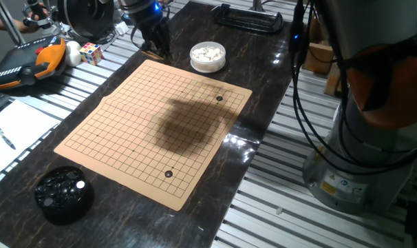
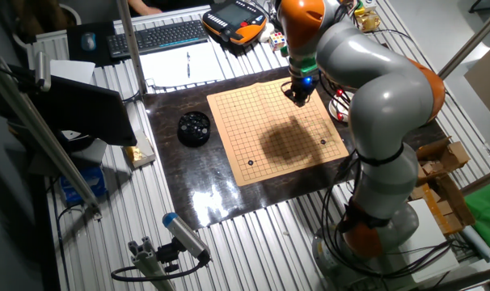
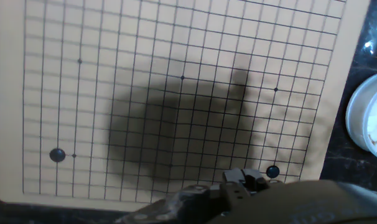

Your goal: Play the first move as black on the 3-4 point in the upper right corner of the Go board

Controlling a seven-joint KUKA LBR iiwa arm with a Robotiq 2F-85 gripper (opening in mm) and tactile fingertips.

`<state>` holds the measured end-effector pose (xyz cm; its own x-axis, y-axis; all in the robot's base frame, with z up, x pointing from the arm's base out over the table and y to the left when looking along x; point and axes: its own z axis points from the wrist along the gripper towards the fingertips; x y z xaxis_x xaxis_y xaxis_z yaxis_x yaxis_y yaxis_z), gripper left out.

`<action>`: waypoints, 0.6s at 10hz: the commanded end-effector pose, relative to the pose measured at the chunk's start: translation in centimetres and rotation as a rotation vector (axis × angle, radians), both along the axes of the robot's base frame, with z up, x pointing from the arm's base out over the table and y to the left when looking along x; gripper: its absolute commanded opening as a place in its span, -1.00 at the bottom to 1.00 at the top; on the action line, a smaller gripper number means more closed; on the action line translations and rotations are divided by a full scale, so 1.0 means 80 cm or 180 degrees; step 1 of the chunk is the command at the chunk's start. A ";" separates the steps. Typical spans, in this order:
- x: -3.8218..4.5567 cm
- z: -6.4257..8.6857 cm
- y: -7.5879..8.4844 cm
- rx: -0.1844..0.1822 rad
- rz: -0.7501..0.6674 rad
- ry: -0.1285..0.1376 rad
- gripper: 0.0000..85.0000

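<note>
The jaws (image 1: 155, 47) are held over the far edge of the Go board (image 1: 153, 127), close beside the bowl of white stones (image 1: 208, 56); they are shut. Two black stones are seen on the grid: one black stone (image 1: 219, 98) lies near the jaws, at the corner by the white bowl, and another black stone (image 1: 168, 174) lies well apart, at the opposite end. A black bowl of stones (image 1: 64, 193) rests on the bench (image 1: 257, 89), farthest from the jaws.
</note>
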<state>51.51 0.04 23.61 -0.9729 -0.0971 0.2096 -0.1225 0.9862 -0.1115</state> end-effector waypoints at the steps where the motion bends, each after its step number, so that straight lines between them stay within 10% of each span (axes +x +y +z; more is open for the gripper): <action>1: 0.000 0.000 0.000 0.0112 -0.0154 -0.0106 -0.97; 2: 0.000 0.000 0.000 0.0343 -0.0300 -0.0345 -0.98; 3: 0.000 0.000 0.000 0.0308 -0.0476 -0.0083 -0.98; 5: 0.000 0.000 0.000 0.0116 -0.0592 -0.0064 -0.98; 6: 0.000 0.000 0.000 0.0205 -0.0492 0.0016 -0.98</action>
